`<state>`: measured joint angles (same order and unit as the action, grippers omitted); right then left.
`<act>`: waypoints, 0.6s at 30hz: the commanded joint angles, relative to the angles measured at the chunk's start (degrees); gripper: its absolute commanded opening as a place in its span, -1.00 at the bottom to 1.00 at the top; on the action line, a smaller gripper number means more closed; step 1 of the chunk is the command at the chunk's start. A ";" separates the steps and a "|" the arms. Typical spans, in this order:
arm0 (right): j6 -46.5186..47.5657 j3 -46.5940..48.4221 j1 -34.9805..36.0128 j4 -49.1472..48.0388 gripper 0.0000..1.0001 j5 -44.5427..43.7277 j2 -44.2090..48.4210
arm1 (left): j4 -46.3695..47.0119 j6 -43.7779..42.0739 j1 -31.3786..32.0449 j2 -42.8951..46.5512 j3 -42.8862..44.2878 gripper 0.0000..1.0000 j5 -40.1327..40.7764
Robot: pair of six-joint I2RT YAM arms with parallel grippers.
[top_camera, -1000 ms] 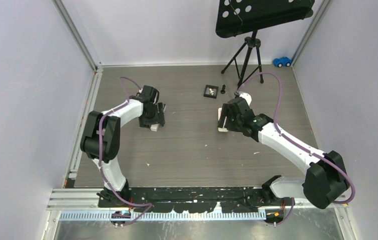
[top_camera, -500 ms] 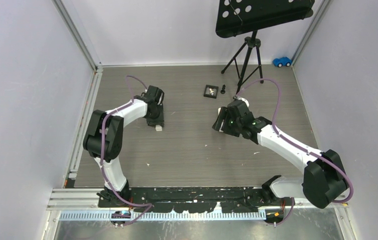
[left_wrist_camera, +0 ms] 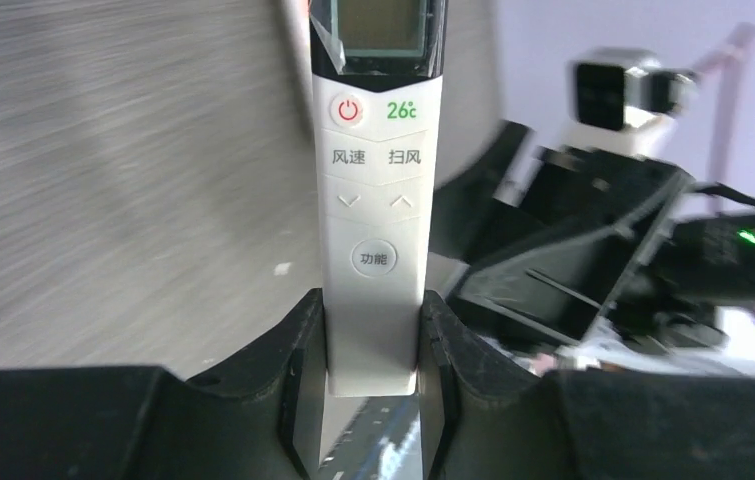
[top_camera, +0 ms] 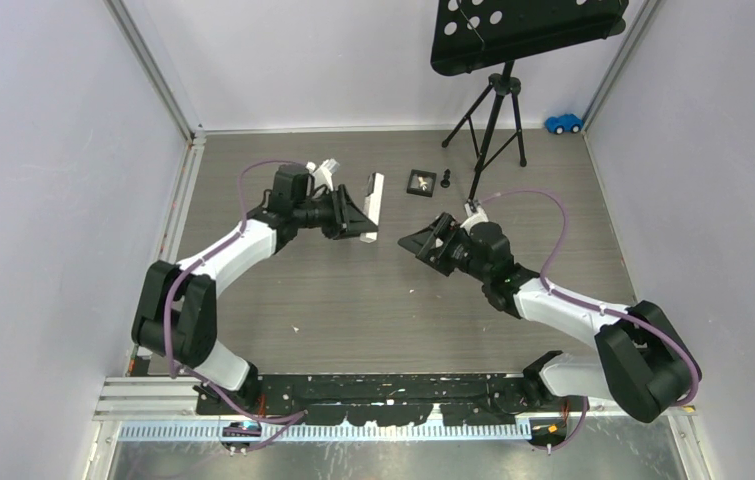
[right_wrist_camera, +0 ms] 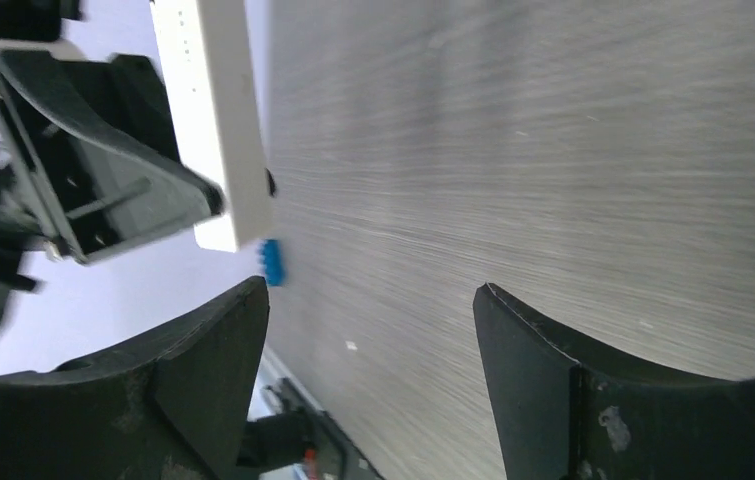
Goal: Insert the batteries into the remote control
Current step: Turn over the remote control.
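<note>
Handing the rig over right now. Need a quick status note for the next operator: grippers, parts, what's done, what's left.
Left gripper: shut on the remote, held up off the table, button face toward the left wrist camera.
Right gripper: open and empty, facing the remote, not touching it.
Batteries: none I can make out in any view. The small black tray at the back holds something too small to tell.
Done: remote is picked up. Its battery bay is out of view, so its state is unknown.
Left: find the batteries and load them.
</note>
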<state>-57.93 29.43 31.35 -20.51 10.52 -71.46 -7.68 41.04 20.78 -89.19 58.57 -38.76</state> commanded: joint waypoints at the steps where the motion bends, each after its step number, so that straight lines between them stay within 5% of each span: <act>1: -9.64 1.13 -0.23 -23.66 0.60 2.99 0.70 | 25.60 15.82 3.48 4.22 -2.57 -1.00 -14.46; 11: -13.92 2.65 -0.24 -36.67 0.54 2.97 0.03 | 43.23 27.93 5.42 6.17 -5.47 -1.00 -20.20; 18: -14.06 5.03 -0.24 -39.78 0.03 6.83 -2.39 | 52.22 33.56 5.42 5.12 -7.38 -1.00 -22.25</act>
<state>-71.57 31.09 31.35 -54.52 14.46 -72.47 34.02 69.97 26.46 -84.73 51.64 -58.08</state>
